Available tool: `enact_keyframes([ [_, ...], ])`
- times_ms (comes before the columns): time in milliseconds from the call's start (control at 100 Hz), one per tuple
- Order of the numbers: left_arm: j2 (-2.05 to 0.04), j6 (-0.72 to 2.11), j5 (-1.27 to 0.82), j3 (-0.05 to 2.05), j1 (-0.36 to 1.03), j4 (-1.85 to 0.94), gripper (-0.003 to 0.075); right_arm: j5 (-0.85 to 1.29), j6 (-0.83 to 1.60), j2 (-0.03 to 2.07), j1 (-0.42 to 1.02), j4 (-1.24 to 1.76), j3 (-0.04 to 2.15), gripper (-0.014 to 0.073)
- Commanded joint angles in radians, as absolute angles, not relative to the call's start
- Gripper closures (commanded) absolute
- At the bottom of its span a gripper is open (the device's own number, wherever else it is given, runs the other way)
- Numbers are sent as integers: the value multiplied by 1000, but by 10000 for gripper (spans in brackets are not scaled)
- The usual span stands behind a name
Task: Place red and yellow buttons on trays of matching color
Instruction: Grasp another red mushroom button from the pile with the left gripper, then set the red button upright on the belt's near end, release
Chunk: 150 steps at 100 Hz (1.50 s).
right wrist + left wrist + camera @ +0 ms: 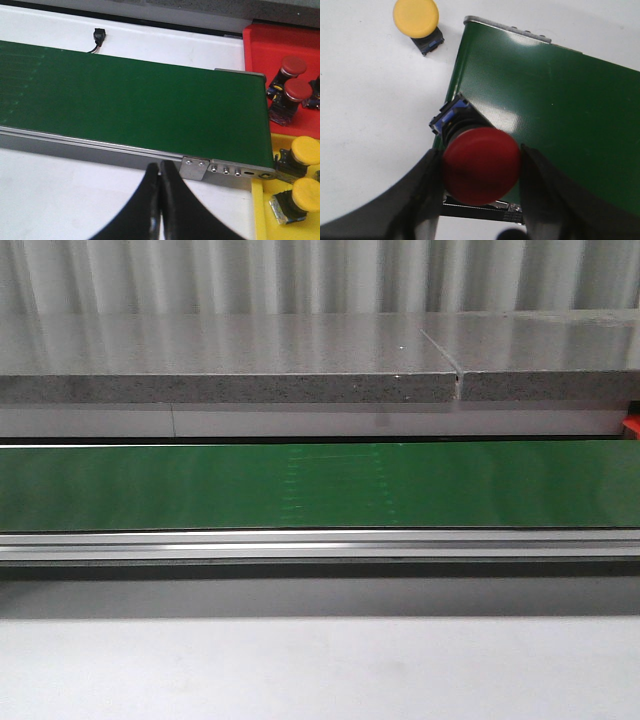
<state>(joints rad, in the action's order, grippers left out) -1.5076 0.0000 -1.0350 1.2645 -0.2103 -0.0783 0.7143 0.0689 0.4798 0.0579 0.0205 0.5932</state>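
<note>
Now, red button (481, 172) cap-up, base toward belt (555, 115)

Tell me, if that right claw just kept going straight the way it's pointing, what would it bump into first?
Most likely the metal side rail of the green conveyor belt. The right gripper, fingers shut with nothing between them, points right at that edge. Depth is hard to judge, so it might skim over onto the belt instead.

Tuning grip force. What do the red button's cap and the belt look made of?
Red button cap: looks like moulded plastic, smooth and matte with no sharp highlights, so probably hard. Belt: looks like green PVC or rubber sheet, semi-gloss; soft glare patches show on it. The left tool is shut on the cap.
</note>
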Motion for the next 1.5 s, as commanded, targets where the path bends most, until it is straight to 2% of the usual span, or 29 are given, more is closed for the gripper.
enact_keyframes([
  [0, -1502, 9, -1005, 1297, -203, -101, 554, 650, 75, 480, 56, 11, 617, 662],
  [320, -1577, 40, -1017, 1298, -203, -159, 552, 650, 75, 480, 56, 11, 617, 662],
  [390, -1584, 42, -1020, 1300, -203, -159, 531, 650, 75, 480, 56, 11, 617, 662],
  [460, -1585, 42, -1011, 1300, -203, -164, 459, 650, 75, 480, 56, 11, 617, 662],
  [580, -1585, 44, -997, 1307, -203, -191, 286, 650, 75, 480, 56, 11, 617, 662],
  [700, -1585, 46, -995, 1332, -203, -223, 215, 650, 75, 480, 56, 11, 617, 662],
  [1000, -1588, -13, -896, 1411, -228, -306, 221, 650, 75, 480, 56, 11, 617, 662],
  [1210, -1627, -111, -933, 1414, -300, -305, 250, 650, 75, 480, 56, 11, 617, 662],
  [1490, -1733, -188, -960, 1414, -347, -308, 249, 650, 75, 480, 56, 11, 617, 662],
])
